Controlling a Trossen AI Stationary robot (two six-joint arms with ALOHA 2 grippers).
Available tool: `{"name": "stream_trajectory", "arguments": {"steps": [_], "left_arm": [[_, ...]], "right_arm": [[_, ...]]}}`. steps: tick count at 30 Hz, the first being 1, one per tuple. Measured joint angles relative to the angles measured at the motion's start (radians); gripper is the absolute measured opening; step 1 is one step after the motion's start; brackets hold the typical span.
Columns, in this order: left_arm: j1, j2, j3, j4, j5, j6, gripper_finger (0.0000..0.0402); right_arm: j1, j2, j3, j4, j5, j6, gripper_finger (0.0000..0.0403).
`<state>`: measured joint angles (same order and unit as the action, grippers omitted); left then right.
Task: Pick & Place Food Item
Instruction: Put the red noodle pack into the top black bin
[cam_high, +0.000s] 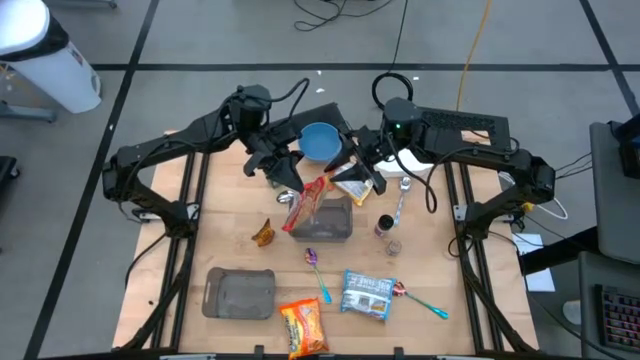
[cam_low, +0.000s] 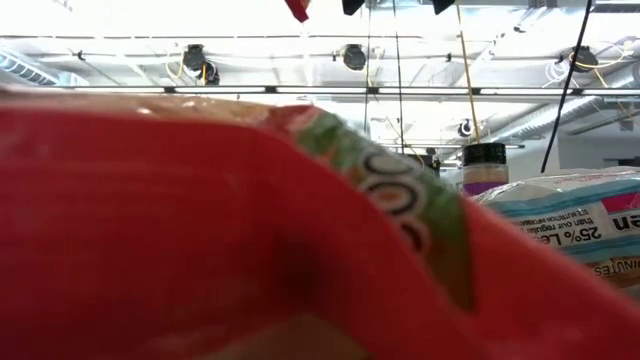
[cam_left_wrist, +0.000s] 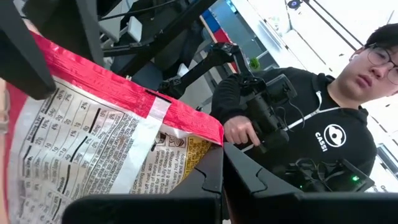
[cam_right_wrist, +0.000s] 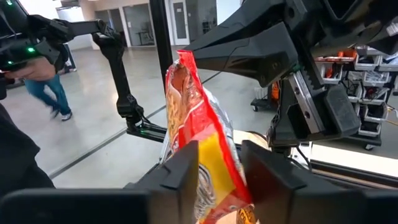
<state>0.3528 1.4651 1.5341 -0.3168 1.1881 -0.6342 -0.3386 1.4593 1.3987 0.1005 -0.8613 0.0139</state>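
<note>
While above the tray (cam_high: 335, 228) | left gripper (cam_high: 291, 182) clamps bag (cam_high: 310, 200) | right gripper (cam_right_wrist: 219, 163) straddles bag, grip unclear

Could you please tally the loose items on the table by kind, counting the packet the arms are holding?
Snack packets: 4 (held red packet, orange packet, blue packet, yellow-and-white packet)
Spoons: 3 ()
Grey trays: 2 ()
Blue bowl: 1
Total: 10
</note>
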Motion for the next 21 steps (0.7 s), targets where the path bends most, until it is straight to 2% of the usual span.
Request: {"name": "stream_trajectory", "arguments": {"steps": [8,11,17,21], "left_arm": [[0.000,0.000,0.000,0.000,-0.003,0.003,0.0003],[0.000,0.000,0.000,0.000,-0.034,0.018,0.0004],[0.023,0.000,0.000,0.007,-0.117,0.055,0.0007],[0.051,0.000,0.000,0.008,-0.151,0.065,0.0025]], "right_arm": [[0.000,0.000,0.000,0.000,0.001,0.000,0.0006],[0.000,0.000,0.000,0.000,0.048,0.017,0.0006],[-0.001,0.000,-0.001,-0.002,0.053,0.038,0.0001],[-0.001,0.000,-0.001,-0.010,0.054,0.057,0.0001]]}}
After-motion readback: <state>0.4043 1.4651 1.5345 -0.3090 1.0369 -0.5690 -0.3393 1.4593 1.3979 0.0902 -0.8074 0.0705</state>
